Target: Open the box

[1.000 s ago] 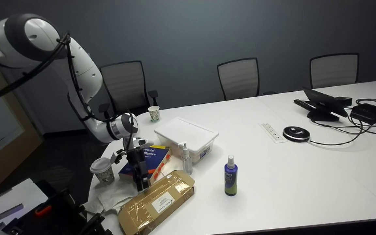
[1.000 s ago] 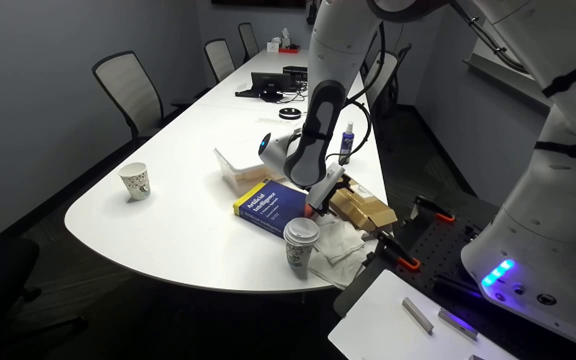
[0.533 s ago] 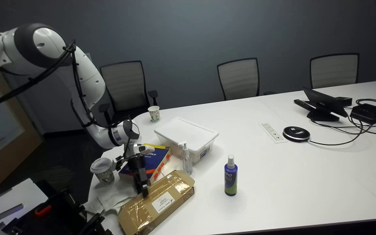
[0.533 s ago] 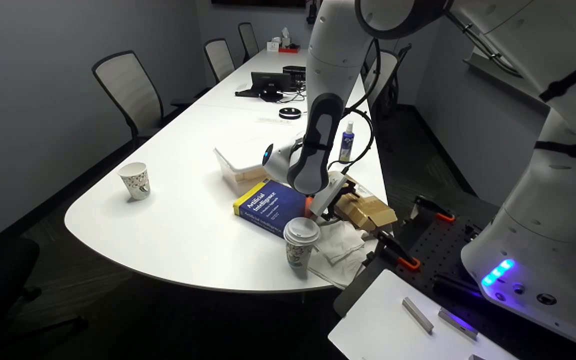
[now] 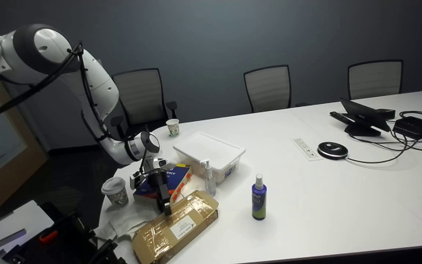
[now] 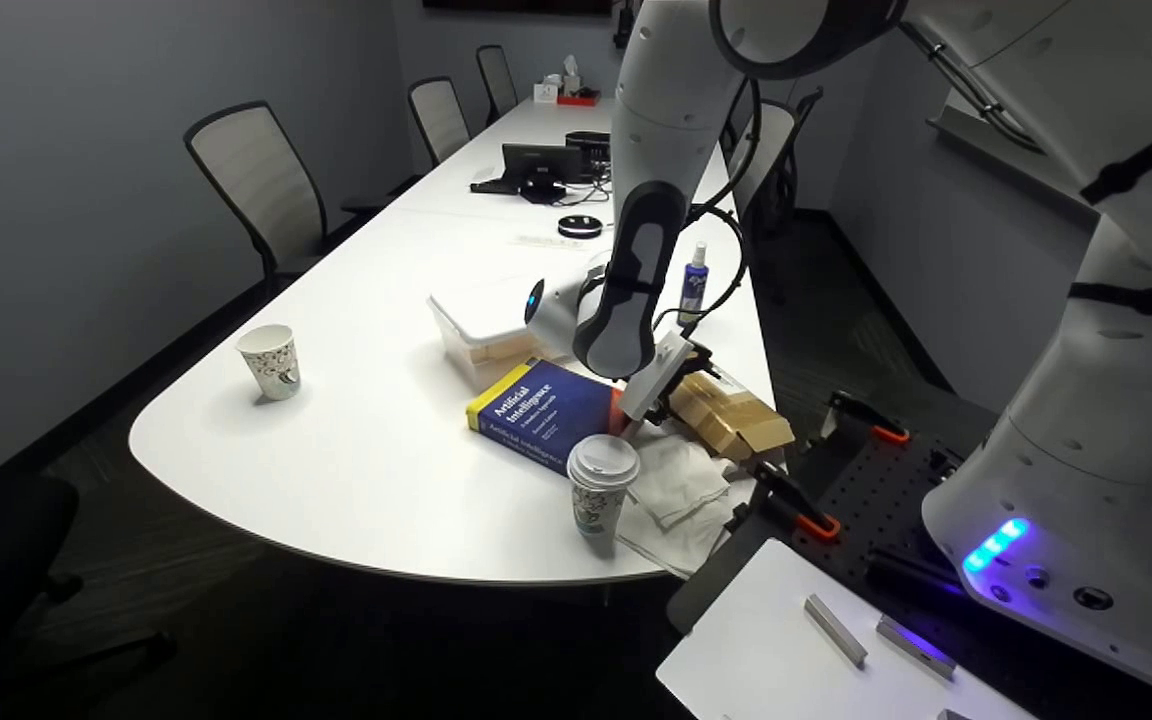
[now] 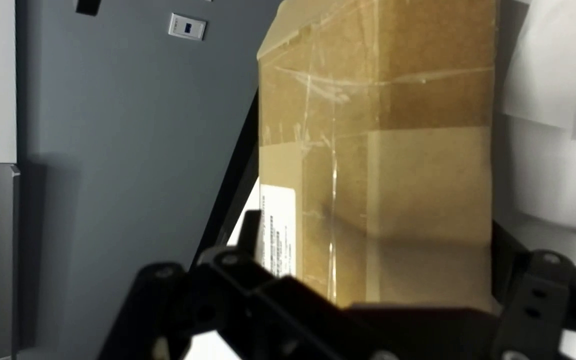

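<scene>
A brown cardboard box (image 5: 192, 209) lies at the table's near edge, with clear tape along its top, a white label and flaps sticking out at its ends. It also shows in an exterior view (image 6: 726, 418), partly behind the arm, and fills the middle of the wrist view (image 7: 433, 185). My gripper (image 5: 165, 205) is at the box's long side by the book. In the wrist view my gripper (image 7: 378, 245) is open, one finger by the labelled edge and one by the opposite edge. I cannot tell whether the fingers touch the box.
A blue book (image 6: 546, 415) lies beside the box. A lidded cup (image 6: 598, 495) and white cloth (image 6: 681, 490) are near it. A white-lidded plastic container (image 5: 209, 148), a pump bottle (image 5: 210, 183) and a spray bottle (image 5: 258, 201) stand further along the table.
My gripper has moved along the box towards its far end, dipping and then rising slightly. The box looks unmoved.
</scene>
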Robot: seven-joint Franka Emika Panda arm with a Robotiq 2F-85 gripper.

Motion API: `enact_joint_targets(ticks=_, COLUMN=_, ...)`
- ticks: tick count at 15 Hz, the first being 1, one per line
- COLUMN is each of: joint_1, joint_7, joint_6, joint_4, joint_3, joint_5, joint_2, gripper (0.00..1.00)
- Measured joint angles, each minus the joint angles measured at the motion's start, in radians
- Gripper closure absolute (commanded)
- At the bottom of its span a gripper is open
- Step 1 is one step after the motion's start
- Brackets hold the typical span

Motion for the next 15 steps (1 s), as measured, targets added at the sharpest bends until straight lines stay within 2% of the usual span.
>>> enact_joint_targets(ticks=15, joint_1=-0.003, joint_7=0.007, joint_6=0.0, joint_4=-0.023, joint_3=-0.021, joint_5=-0.038, joint_2=-0.1, gripper=0.0)
